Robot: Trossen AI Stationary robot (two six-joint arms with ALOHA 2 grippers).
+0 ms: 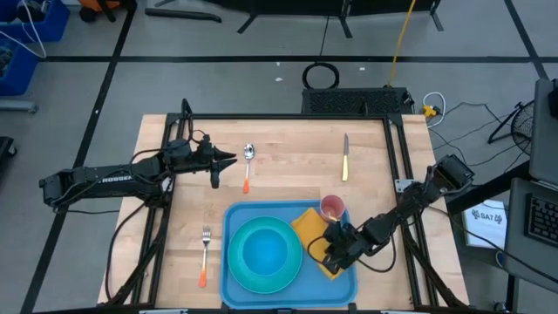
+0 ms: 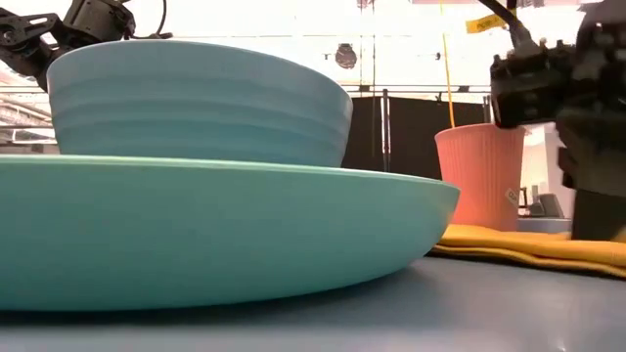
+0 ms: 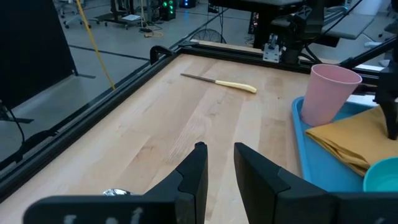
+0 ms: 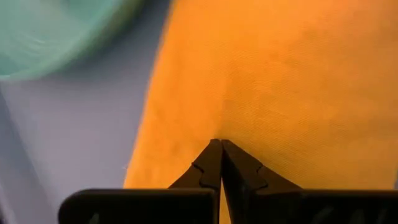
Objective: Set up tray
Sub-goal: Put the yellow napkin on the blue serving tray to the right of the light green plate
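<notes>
right pincer [image 4: 220,163] is pressed together, tips down over the orange napkin [image 4: 280,81] on my blue tray [image 1: 234,222] at the desk's [image 1: 288,166] near edge, while left pincer [image 3: 219,163] hovers slightly spread beside the spoon [image 1: 248,160].

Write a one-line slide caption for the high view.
Right gripper over the napkin on the tray, beside plate and cup; left gripper hovers near the spoon.

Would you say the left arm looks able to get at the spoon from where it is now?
Probably yes. The left end effector hovers just beside the spoon, fingers slightly apart, with only bare table between them.
</notes>
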